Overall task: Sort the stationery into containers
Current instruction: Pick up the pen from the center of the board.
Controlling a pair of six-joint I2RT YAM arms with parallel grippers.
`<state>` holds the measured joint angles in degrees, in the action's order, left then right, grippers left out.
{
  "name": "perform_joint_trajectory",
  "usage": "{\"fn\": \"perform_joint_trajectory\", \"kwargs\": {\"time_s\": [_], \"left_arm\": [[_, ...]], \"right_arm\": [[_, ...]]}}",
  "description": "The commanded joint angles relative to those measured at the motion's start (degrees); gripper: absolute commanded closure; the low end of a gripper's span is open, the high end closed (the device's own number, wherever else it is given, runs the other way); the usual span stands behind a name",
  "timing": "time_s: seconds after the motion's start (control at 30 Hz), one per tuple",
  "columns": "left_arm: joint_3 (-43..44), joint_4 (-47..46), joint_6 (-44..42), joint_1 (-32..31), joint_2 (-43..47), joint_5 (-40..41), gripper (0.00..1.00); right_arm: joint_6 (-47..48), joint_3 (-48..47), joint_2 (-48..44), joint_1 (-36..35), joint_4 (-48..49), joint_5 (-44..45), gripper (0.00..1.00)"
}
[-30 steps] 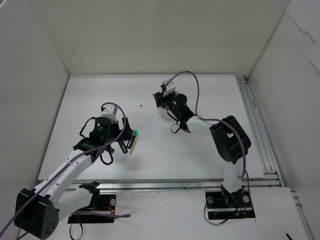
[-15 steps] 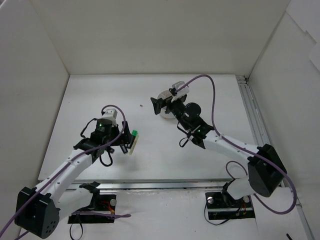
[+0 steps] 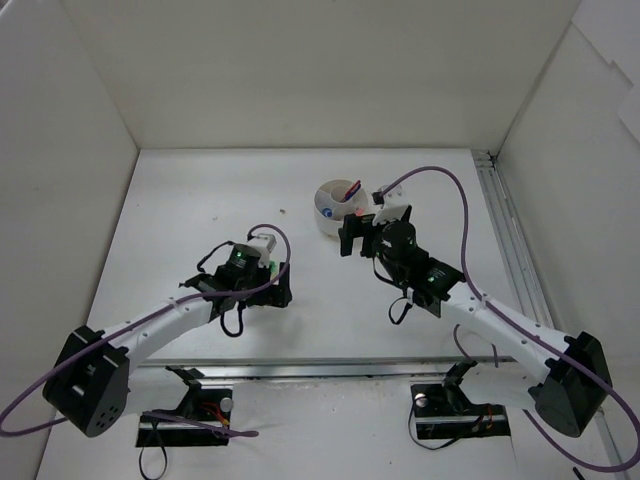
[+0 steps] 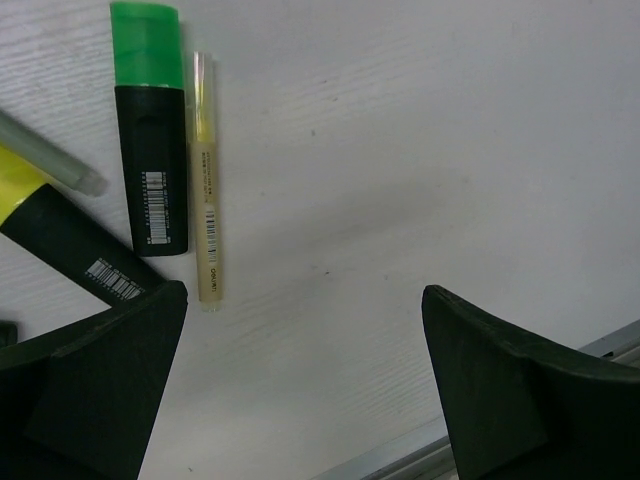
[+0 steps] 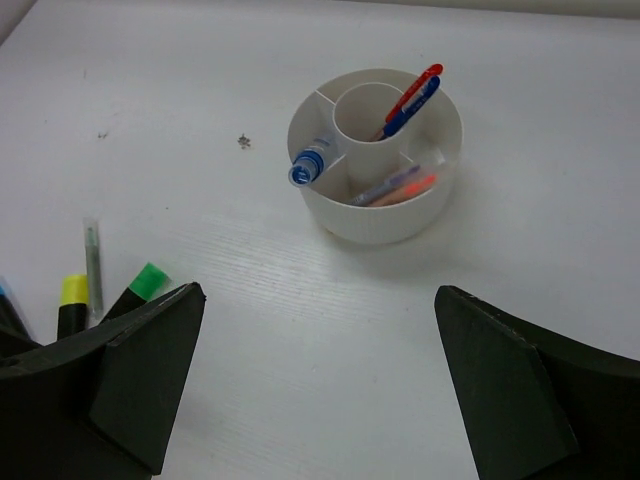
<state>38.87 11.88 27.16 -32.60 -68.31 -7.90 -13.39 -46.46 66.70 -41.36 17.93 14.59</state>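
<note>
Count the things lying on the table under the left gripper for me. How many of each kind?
Highlighters: 3 (green-capped highlighter, yellow-capped highlighter, the black end of a third)
Thin pen-like sticks: 2 (yellowish stick, grey-green stick)
Total: 5 in the left wrist view; some run off its edge.

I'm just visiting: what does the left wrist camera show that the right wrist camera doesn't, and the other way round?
Left wrist only: a pale thin stick lying alongside the green-capped highlighter.
Right wrist only: the round white tub, with a red and blue pen in its centre cup and a blue-capped tube poking over its rim.
Both: the green-capped highlighter, the yellow-capped highlighter and part of a third, lying loose.
</note>
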Motion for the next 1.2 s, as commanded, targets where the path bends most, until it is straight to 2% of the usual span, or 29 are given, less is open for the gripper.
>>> {"fn": "perform_joint_trajectory", "kwargs": {"time_s": [0.0, 0.33, 0.67, 0.87, 1.0, 1.17], "left_arm": [[2.26, -3.27, -0.53, -0.62, -2.61, 0.6, 0.0], [2.52, -4.76, -0.97, -1.15, -8.49, 3.51, 0.03], [1.82, -6.78, 0.44, -2.38, -11.84, 1.92, 0.21], [3.13, -5.82, 1.06, -4.57, -12.98, 4.12, 0.44], [3.49, -6.08, 1.32, -6.77, -13.16, 5.87, 0.52], [4.8, -7.22, 1.5, -7.3, -16.06, 5.71, 0.72]], "right_arm": [[-3.31, 0.05, -3.23, -0.47, -3.61, 5.35, 0.02], [-4.63, 0.67, -4.21, -0.47, -6.32, 5.36, 0.02], [-5.42, 1.98, -5.79, -0.47, -6.77, 7.12, 0.02], [-5.42, 2.6, -5.79, -0.56, -7.12, 7.3, 0.02], [-5.6, 2.16, -5.7, -0.47, -8.09, 7.12, 0.02], [-6.03, 2.6, -6.49, -0.65, -8.7, 6.77, 0.02]]}}
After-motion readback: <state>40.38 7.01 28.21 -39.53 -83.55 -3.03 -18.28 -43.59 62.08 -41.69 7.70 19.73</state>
